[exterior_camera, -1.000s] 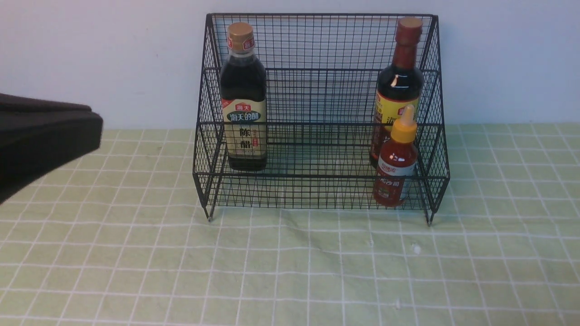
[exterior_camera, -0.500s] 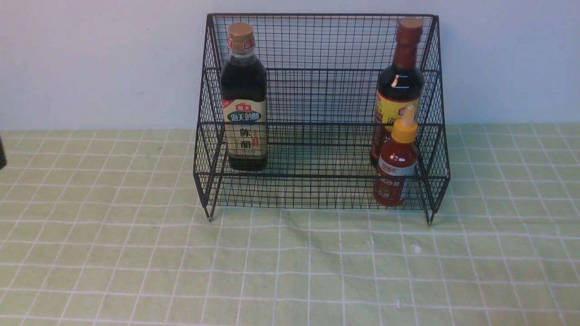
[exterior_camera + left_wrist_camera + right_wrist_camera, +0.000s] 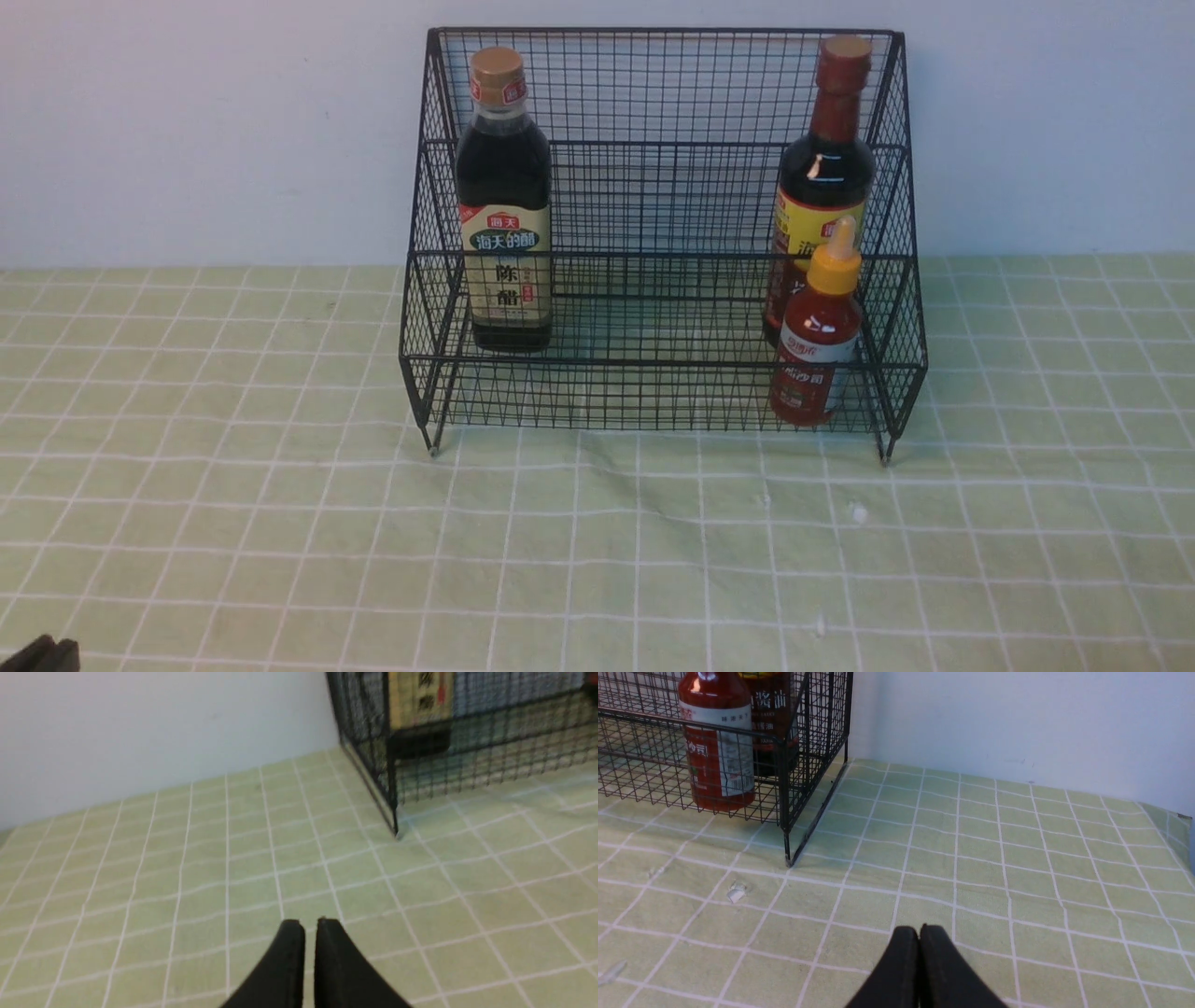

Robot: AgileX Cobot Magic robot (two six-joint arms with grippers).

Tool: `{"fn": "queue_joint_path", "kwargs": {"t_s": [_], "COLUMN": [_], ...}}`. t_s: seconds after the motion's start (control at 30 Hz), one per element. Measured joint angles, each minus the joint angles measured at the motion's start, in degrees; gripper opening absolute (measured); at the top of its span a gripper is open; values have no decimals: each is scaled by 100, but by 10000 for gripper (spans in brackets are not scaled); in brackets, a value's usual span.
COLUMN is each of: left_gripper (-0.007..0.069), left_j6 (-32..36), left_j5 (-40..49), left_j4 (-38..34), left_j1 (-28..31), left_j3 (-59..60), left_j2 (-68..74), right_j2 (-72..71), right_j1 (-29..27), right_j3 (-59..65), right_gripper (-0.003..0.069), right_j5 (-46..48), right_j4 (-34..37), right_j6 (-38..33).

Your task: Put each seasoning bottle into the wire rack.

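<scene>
The black wire rack point(image 3: 663, 187) stands at the back of the table against the wall. On its upper tier stand the gold-capped dark bottle point(image 3: 502, 201) at the left and the maroon-capped dark bottle point(image 3: 823, 177) at the right. The small red sauce bottle point(image 3: 816, 327) with a yellow nozzle stands upright on the lower tier at the right. My left gripper point(image 3: 303, 922) is shut and empty, low over the cloth, well short of the rack's left front leg point(image 3: 395, 833). My right gripper point(image 3: 920, 928) is shut and empty, well short of the rack's right front corner point(image 3: 787, 858). Its red bottle point(image 3: 718, 742) shows behind the mesh.
A light green checked cloth point(image 3: 597, 551) covers the table. Small white scraps point(image 3: 735, 891) lie on it in front of the rack's right side. A plain pale wall point(image 3: 187, 121) rises behind. The cloth's right edge point(image 3: 1176, 826) is near.
My left arm has drawn back out of the front view's left side; only a dark tip shows now at the bottom left corner. Bottles and rack have not moved.
</scene>
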Motion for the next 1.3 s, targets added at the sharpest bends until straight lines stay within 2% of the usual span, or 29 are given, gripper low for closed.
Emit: {"fn": "queue_joint_path", "kwargs": {"t_s": [0.1, 0.2, 0.5, 1.3], "left_gripper": [17, 17, 17, 17], "left_j6": [-5, -5, -6, -6], "left_j5": [-78, -170, -250, -250], "left_j4": [-13, -13, -57, -80], "left_j1": [387, 450, 208, 208], "left_j3": [281, 406, 460, 460], "left_j2": [0, 0, 0, 0], "right_j2": [0, 0, 0, 0], "right_j1": [0, 0, 0, 0], "right_j3": [0, 0, 0, 0], "right_gripper": [-15, -15, -15, -15], "right_j5": [0, 0, 0, 0], "right_j4": [0, 0, 0, 0], "right_j6": [0, 0, 0, 0]}}
